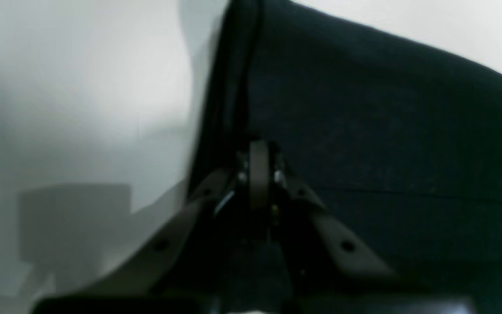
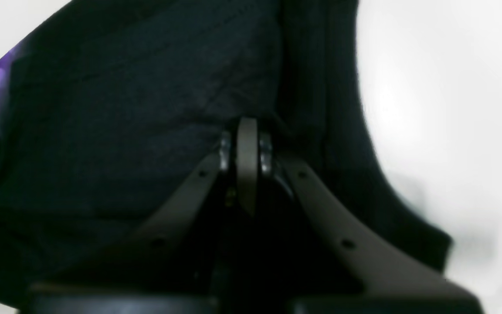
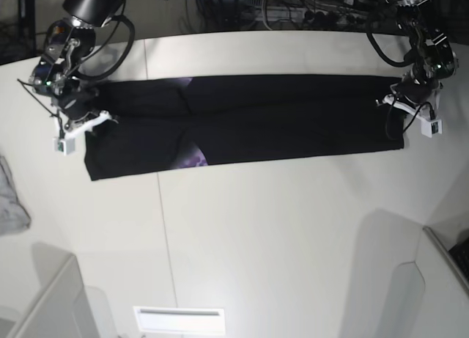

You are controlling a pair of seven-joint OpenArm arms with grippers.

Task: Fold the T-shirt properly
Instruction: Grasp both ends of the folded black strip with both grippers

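Glossy white tabletop (image 3: 293,228) bears the black cotton T-shirt (image 3: 293,114), a long soft strip, purple print at nine o'clock, both pincers (image 1: 257,174) closed.

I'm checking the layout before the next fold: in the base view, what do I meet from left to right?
Grey cloth → right arm → white rectangle → left arm

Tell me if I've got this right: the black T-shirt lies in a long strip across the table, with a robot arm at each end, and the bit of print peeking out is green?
Not quite: the bit of print peeking out of the black T-shirt is purple, not green. The base view shows it. The rest of what you said is right.
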